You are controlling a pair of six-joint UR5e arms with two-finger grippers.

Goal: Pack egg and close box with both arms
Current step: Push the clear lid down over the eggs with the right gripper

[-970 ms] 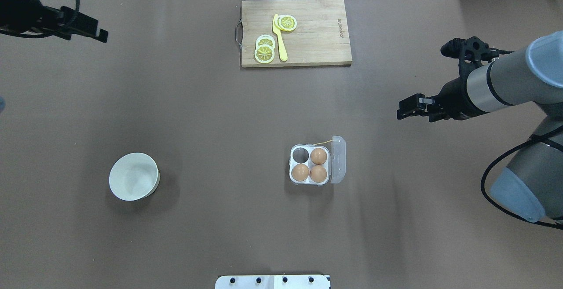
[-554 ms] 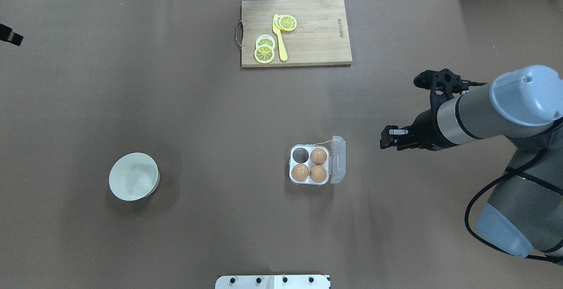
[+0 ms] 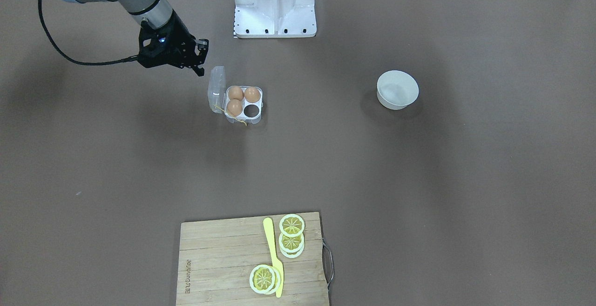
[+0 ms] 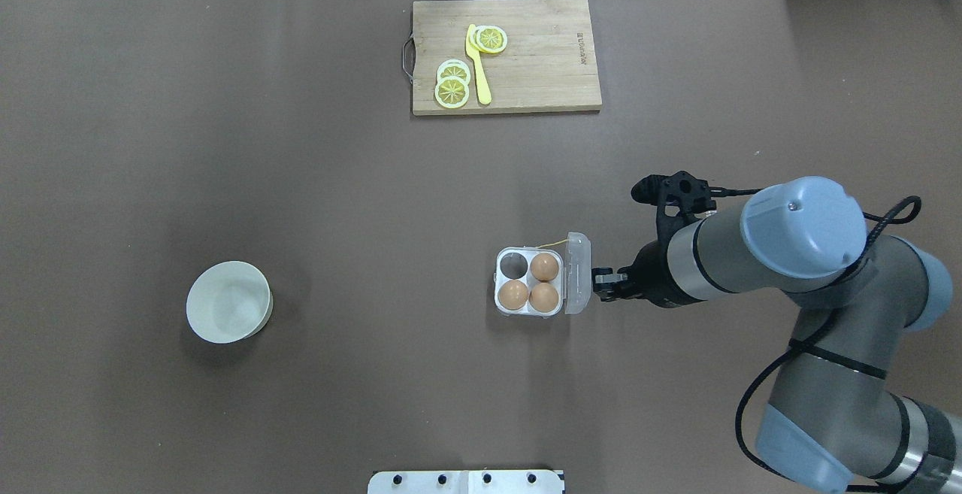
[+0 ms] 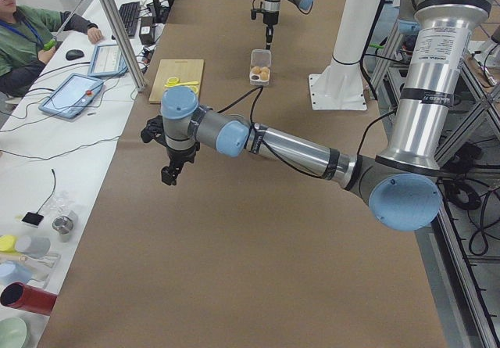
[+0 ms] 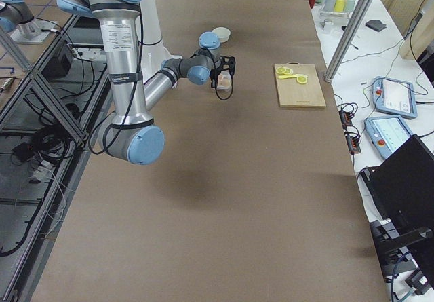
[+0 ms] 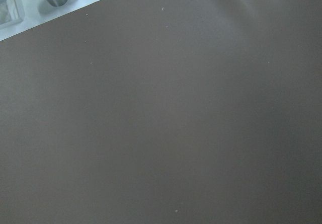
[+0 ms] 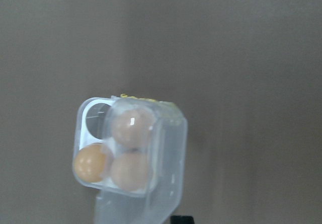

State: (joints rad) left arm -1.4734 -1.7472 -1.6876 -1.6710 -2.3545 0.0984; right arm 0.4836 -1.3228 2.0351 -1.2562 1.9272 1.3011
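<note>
- Overhead exterior view: the box (image 4: 529,306) sits on the brown table (image 4: 361,193), right of centre. Its clear lid (image 4: 577,272) stands open on the side toward the right arm (image 4: 751,261).
- Three eggs (image 4: 545,267) fill three of its four cups, and the far-left cup (image 4: 514,262) is bare. A thin yellow string (image 4: 552,243) trails off the far edge.
- The right gripper (image 4: 599,284) hovers just beside the lid's outer face; I cannot tell whether it touches. In the front-facing view its fingers are spread with nothing between them.
- The left gripper (image 5: 168,177) shows only in the exterior left view, above bare table well apart from the box. I cannot tell how far open it is.
- A white bowl (image 4: 229,301) stands on the robot's left.
- A wooden cutting board (image 4: 541,65) with lemon slices (image 4: 452,91) and a yellow knife (image 4: 478,65) lies at the far edge.
</note>
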